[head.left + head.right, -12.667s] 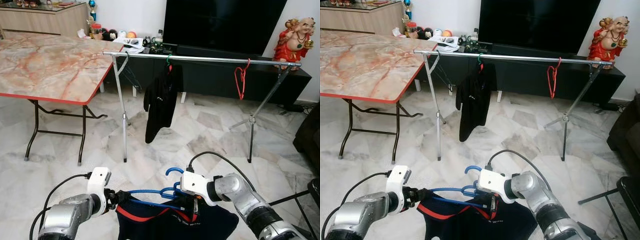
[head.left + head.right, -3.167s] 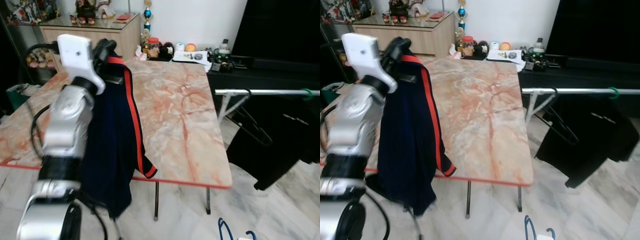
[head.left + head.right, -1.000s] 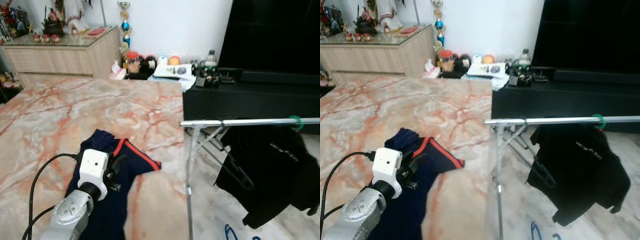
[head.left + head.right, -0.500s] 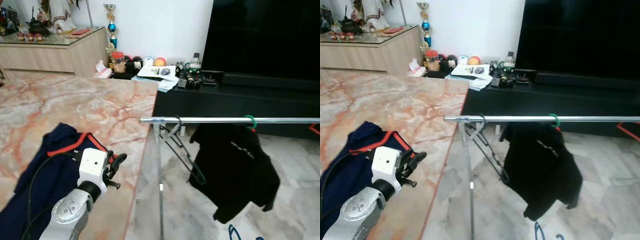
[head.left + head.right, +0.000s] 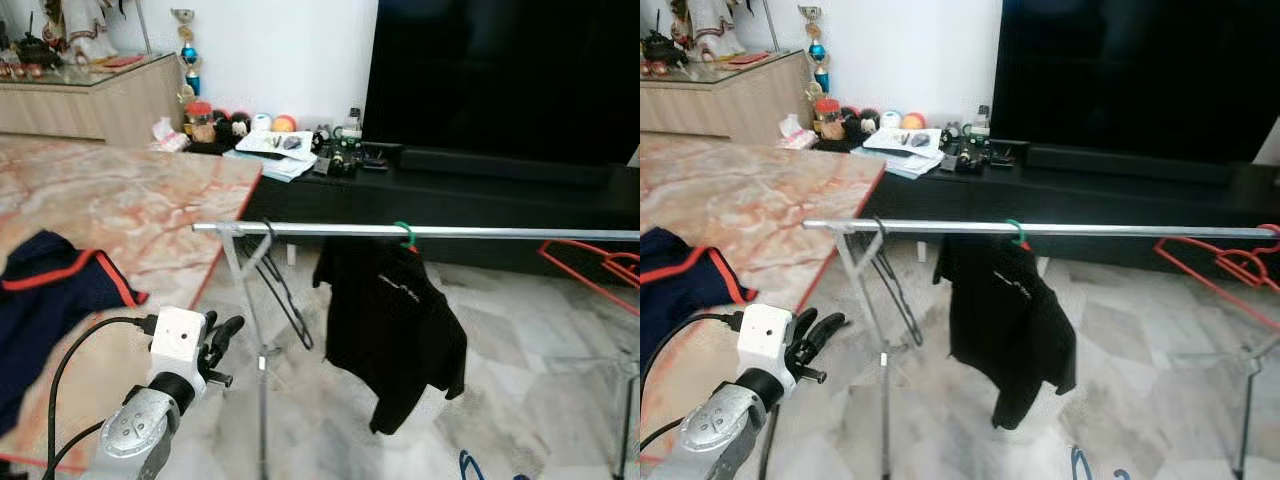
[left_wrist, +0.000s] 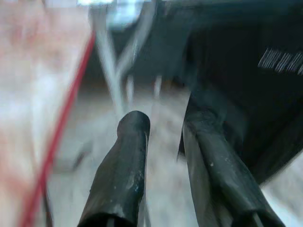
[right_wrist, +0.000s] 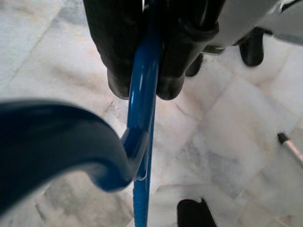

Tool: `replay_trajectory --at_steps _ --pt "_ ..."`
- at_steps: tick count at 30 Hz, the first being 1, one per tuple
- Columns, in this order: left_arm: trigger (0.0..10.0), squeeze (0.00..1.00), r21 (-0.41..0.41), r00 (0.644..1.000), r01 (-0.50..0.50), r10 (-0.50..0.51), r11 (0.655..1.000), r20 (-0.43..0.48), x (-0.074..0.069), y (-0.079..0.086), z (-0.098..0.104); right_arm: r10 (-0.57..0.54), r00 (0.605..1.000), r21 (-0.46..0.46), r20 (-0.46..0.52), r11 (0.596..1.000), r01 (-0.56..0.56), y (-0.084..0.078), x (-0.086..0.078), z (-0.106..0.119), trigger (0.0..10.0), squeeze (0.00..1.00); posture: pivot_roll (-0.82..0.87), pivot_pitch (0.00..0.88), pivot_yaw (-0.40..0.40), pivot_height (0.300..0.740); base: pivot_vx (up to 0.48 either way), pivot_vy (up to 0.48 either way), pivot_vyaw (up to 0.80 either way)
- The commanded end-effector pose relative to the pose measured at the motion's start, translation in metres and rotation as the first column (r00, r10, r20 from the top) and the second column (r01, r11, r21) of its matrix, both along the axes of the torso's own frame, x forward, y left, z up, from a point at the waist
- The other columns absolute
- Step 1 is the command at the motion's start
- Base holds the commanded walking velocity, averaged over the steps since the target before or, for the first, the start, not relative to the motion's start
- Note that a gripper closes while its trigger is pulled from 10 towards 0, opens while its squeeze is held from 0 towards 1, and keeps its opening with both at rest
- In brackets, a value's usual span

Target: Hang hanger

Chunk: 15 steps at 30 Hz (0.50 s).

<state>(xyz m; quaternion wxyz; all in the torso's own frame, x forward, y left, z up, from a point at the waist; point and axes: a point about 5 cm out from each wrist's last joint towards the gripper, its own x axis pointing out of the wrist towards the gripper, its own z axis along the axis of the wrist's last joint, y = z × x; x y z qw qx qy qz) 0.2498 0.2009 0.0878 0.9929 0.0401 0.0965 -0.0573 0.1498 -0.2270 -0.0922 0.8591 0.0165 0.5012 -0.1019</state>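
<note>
My clothes rail (image 5: 420, 232) spans the room at twelve o'clock, a black T-shirt (image 5: 392, 330) hanging mid-bar. At nine o'clock the marble table (image 5: 110, 210) holds a navy garment (image 5: 45, 300). My left gripper (image 5: 222, 335) hovers empty, fingers narrowly apart. My right gripper (image 7: 144, 90) is clamped on the blue hanger (image 7: 142, 142), low at five o'clock.

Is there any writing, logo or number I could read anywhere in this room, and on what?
Black shirt hanging on the rail: a short line of white print on its chest, too small to read.
The same print in the left wrist view: white strokes, too blurred to read.
Papers on the black TV bench: markings too small to read.
Nothing else carries legible text.
</note>
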Motion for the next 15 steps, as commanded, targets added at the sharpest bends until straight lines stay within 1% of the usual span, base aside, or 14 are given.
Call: replay_trajectory --at_steps 1,2,4,5,6,8,9,11,13,14,15 --pt "10.0 0.0 0.024 0.998 -0.042 0.044 0.999 -0.043 -0.003 0.009 -0.011 -0.006 1.0 -0.004 0.009 1.0 0.007 -0.002 0.002 0.001 10.0 0.0 0.22 0.0 -0.008 0.74 0.0 0.0 0.0" --pt "10.0 0.0 0.029 0.99 -0.075 0.078 0.997 -0.115 -0.007 0.017 -0.031 -0.014 1.0 -0.004 0.011 1.0 0.014 -0.002 0.002 0.001 10.0 0.0 0.21 0.0 -0.007 0.74 0.0 0.0 0.0" --pt "10.0 0.0 0.051 0.979 -0.098 0.106 0.994 -0.176 -0.012 0.023 -0.049 -0.017 1.0 -0.006 0.011 1.0 0.017 -0.002 0.002 0.001 10.0 0.0 0.2 0.0 -0.006 0.74 0.0 0.0 0.0" --pt "10.0 0.0 0.055 0.953 -0.112 0.123 0.992 -0.278 -0.021 0.025 -0.074 -0.021 1.0 -0.01 0.01 1.0 0.021 -0.003 0.001 0.001 10.0 0.0 0.2 0.0 -0.011 0.74 0.0 0.0 0.0" --pt "10.0 0.0 0.048 0.927 -0.107 0.117 0.993 -0.355 -0.029 0.024 -0.092 -0.023 1.0 -0.013 0.009 1.0 0.023 -0.004 0.001 0.001 10.0 0.0 0.19 0.0 -0.011 0.74 0.0 0.0 0.0" --pt "10.0 0.0 0.037 0.909 -0.098 0.105 0.994 -0.403 -0.036 0.023 -0.104 -0.025 1.0 -0.013 0.01 1.0 0.025 -0.004 0.001 0.001 10.0 0.0 0.19 0.0 -0.011 0.74 0.0 0.0 0.0" --pt "10.0 0.0 0.043 0.882 -0.113 0.121 0.993 -0.455 -0.045 0.023 -0.119 -0.029 1.0 -0.016 0.011 0.999 0.029 -0.005 0.001 0.001 10.0 0.0 0.18 0.0 -0.013 0.74 0.0 0.0 0.0" --pt "10.0 0.0 0.04 0.85 -0.128 0.13 0.991 -0.51 -0.056 0.021 -0.132 -0.036 0.999 -0.018 0.012 0.999 0.036 -0.006 0.001 0.002 10.0 0.0 0.18 0.0 -0.023 0.74 0.0 0.0 0.0" --pt "10.0 0.0 0.046 0.799 -0.149 0.147 0.988 -0.582 -0.072 0.019 -0.149 -0.042 0.999 -0.02 0.015 0.999 0.042 -0.007 0.0 0.002 10.0 0.0 0.17 0.0 -0.025 0.74 0.0 0.0 0.0" --pt "10.0 0.0 0.037 0.755 -0.166 0.151 0.985 -0.638 -0.085 0.017 -0.162 -0.045 0.999 -0.022 0.018 0.999 0.045 -0.008 0.0 0.002 10.0 0.0 0.16 0.0 -0.029 0.74 0.0 0.0 0.0" --pt "10.0 0.0 0.034 0.735 -0.165 0.146 0.986 -0.662 -0.092 0.015 -0.167 -0.049 0.999 -0.022 0.021 0.999 0.049 -0.008 0.0 0.002 10.0 0.0 0.16 0.0 -0.029 0.74 0.0 0.0 0.0"
